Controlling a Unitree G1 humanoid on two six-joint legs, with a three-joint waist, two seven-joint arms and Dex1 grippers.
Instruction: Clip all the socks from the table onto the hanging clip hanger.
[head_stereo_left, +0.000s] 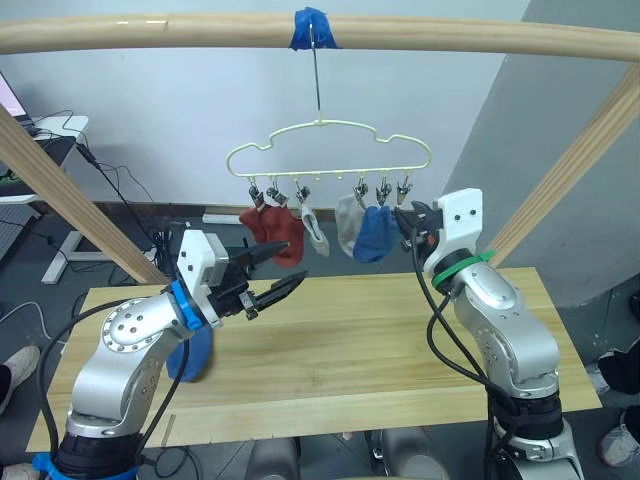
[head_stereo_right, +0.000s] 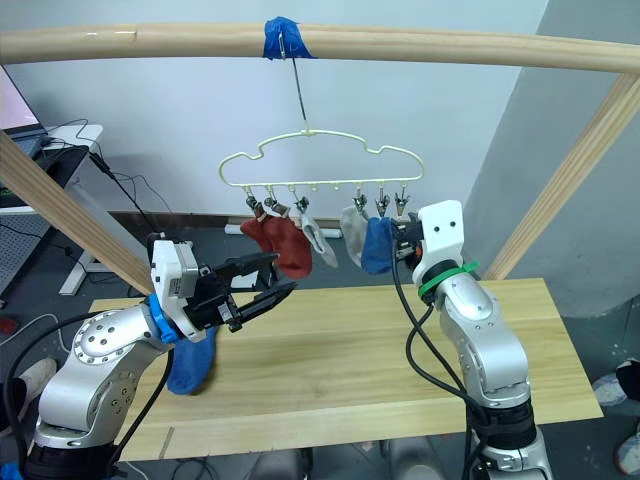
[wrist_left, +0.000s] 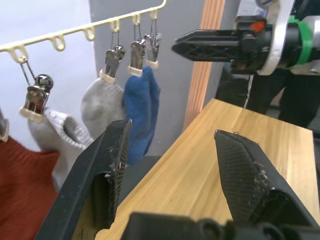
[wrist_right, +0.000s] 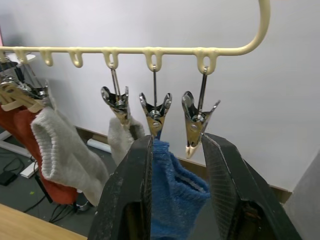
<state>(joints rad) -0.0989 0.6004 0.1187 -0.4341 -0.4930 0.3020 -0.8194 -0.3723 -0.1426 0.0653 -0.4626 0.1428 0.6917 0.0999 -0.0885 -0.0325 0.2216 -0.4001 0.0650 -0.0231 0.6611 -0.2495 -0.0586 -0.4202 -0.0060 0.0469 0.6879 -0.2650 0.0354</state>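
**Five socks hang up, one blue sock is still low on the left**

You can see the clip hanger (head_stereo_left: 329, 148) hanging by its long hook from a wooden pole (head_stereo_left: 450, 36) that runs across the top. Blue tape (head_stereo_left: 313, 28) holds the hook to the pole. The hanger is thin, cream-yellow wire with a wavy top and a row of small shiny clips (wrist_right: 197, 120) under it.

Look at the socks on it. On the left side hang two rust red socks (head_stereo_left: 278, 232), close together. Next to them is a light grey sock (head_stereo_left: 314, 232). On the right side are another light grey sock (head_stereo_left: 349, 224) and a blue sock (head_stereo_left: 376, 234), touching each other. They are soft and fuzzy and they droop down from the clips. The last clip on the right has nothing in it.

Your right gripper (wrist_right: 175, 170) is up high by the right end of the hanger. Its two black fingers are apart, with the hanging blue sock just past them and the empty clip just above.

Your left gripper (head_stereo_left: 272, 280) is over the left part of the table (head_stereo_left: 400, 350), pointing right. Its fingers are spread apart too, with nothing in them.

The second blue sock (head_stereo_left: 190, 355) sits low on the left, on the left part of the table, half hidden behind your left arm.

The table is long, pale yellow wood with lines in it.
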